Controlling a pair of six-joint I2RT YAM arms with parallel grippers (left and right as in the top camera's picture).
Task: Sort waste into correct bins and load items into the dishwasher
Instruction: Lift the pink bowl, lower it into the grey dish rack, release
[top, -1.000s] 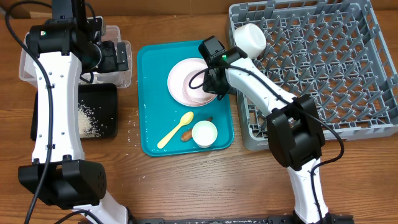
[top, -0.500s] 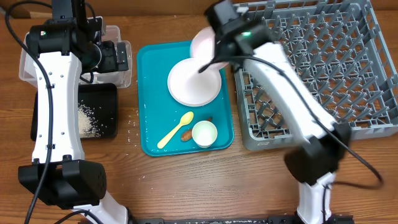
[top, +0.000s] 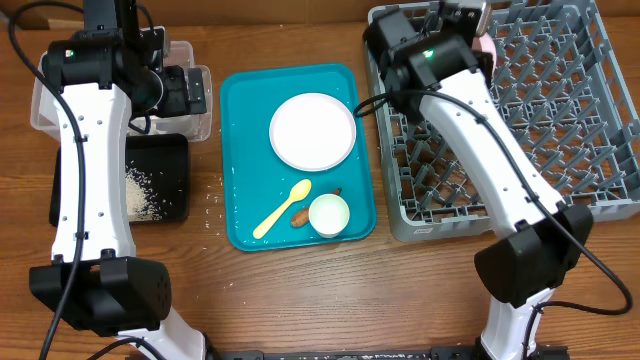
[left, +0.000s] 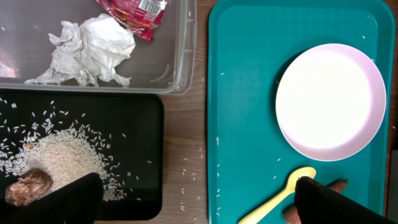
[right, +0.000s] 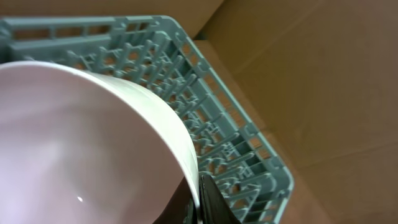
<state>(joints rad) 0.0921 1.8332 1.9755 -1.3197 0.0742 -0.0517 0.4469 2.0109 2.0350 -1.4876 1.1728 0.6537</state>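
My right gripper is shut on the rim of a small white-pinkish bowl, held tilted over the far left part of the grey dishwasher rack. Only a pink edge of the bowl shows from overhead. The round plate, the pale yellow spoon and another small bowl lie on the teal tray, with a brown food lump beside the spoon. My left gripper hangs open above the bins. The clear tub holds crumpled paper and a red wrapper. The black tray holds rice and a brown lump.
Loose rice grains lie scattered on the wooden table between the black tray and the teal tray. Brown cardboard stands behind the rack. The right arm stretches across the rack's left side.
My right gripper lifted the bowl off the plate and carried it up and right, over the rack. The plate now lies bare. The left arm has stayed still.
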